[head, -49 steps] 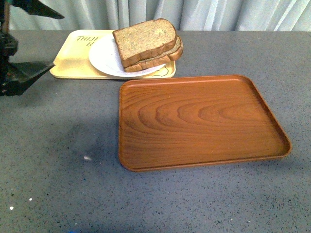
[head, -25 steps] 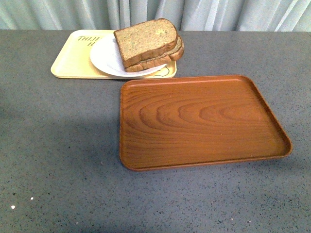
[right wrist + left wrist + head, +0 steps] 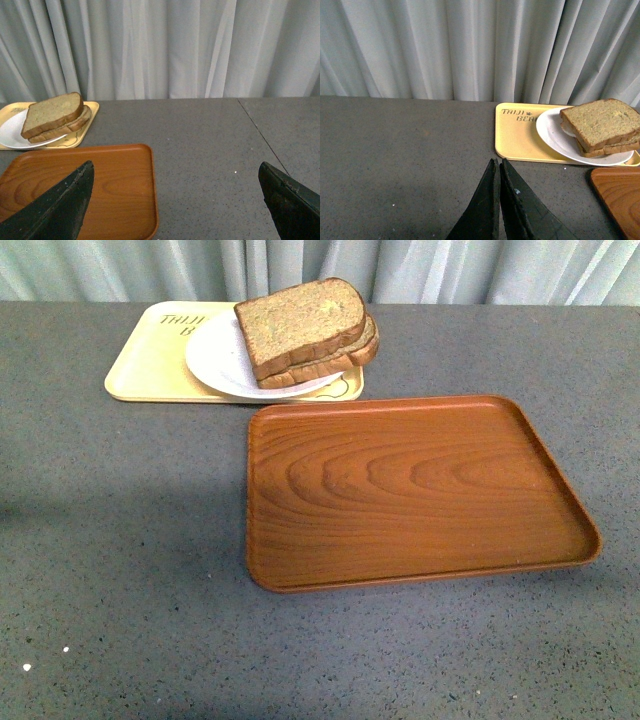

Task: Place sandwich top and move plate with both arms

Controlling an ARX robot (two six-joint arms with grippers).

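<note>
The left gripper (image 3: pixel 497 167) is clenched with nothing between its tips — the two dark fingers meet over bare grey table (image 3: pixel 395 150). Ahead of it and off toward its right side lies the pale yellow tray (image 3: pixel 517 142), bearing the white plate (image 3: pixel 552 135); the sandwich top (image 3: pixel 600 122) sits on the lower slice on that plate, well apart from the tips. The right gripper (image 3: pixel 177 195) is spread wide and holds nothing, its fingers hanging above the near edge of the brown wooden tray (image 3: pixel 120 185) — the plate (image 3: pixel 10 132) and sandwich top (image 3: pixel 52 115) lie beyond that tray, far from the claw. Neither arm shows in the front view.
</note>
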